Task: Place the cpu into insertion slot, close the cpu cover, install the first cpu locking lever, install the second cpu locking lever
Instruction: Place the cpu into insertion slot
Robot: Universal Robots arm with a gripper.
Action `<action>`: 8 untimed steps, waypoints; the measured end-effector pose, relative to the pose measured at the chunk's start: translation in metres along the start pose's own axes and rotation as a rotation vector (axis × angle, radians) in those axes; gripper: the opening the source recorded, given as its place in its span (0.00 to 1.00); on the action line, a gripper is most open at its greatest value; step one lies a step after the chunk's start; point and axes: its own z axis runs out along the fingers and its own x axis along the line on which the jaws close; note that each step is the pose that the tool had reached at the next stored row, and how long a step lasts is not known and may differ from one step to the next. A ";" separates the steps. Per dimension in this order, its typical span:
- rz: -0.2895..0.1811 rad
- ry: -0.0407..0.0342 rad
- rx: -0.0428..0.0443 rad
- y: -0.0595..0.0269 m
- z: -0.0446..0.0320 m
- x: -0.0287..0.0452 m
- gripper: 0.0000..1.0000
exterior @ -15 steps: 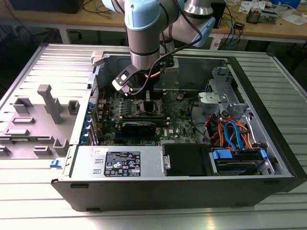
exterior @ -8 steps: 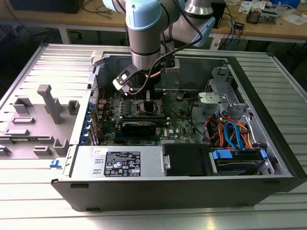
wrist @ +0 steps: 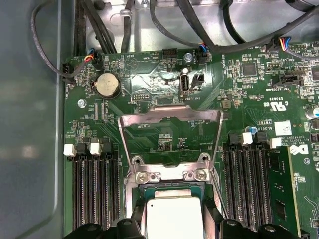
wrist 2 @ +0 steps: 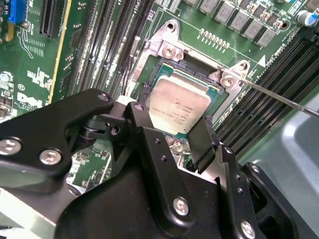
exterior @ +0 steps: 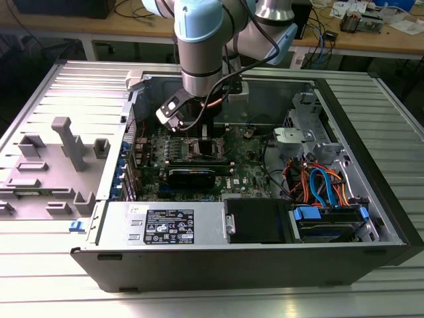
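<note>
Black fingers [wrist 2: 144, 129] of the gripper [wrist 2: 173, 119] sit closest to the lens in the second wrist view. They are closed against two opposite edges of the cpu [wrist 2: 179, 102]. The chip lies level inside the insertion slot [wrist 2: 185, 63], silver top up, with a narrow green border showing around it.

Just beyond the gripper, in the first wrist view, the cpu cover [wrist: 169, 119] stands tilted open on its hinge (the green board shows through its square window). A thin locking lever [wrist 2: 279, 97] runs out from one corner of the slot, passing over the long memory slots [wrist: 94, 189] that flank the gripper on both sides.

Farther beyond the cover are a round coin battery [wrist: 106, 84] and a bundle of dark cables [wrist: 164, 25].

In the exterior view the arm [exterior: 199, 40] reaches down into the open computer case [exterior: 265, 265], and the gripper is over the middle of the board. A black card [exterior: 192, 175] lies between the gripper and the labelled metal box [exterior: 165, 225]. A grey fixture tray [exterior: 53, 165] sits well apart, at the exterior view's left.
</note>
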 end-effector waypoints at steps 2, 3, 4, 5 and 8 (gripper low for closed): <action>0.000 -0.0001 0.0000 0.0000 0.0000 0.0000 0.55; 0.000 -0.0001 0.0000 0.0001 0.0000 0.0000 0.55; 0.000 -0.0001 0.0000 0.0000 0.0000 0.0000 0.55; 0.000 -0.0001 0.0000 0.0000 0.0000 0.0000 0.55; 0.000 -0.0006 -0.0003 0.0001 0.0000 -0.0001 0.55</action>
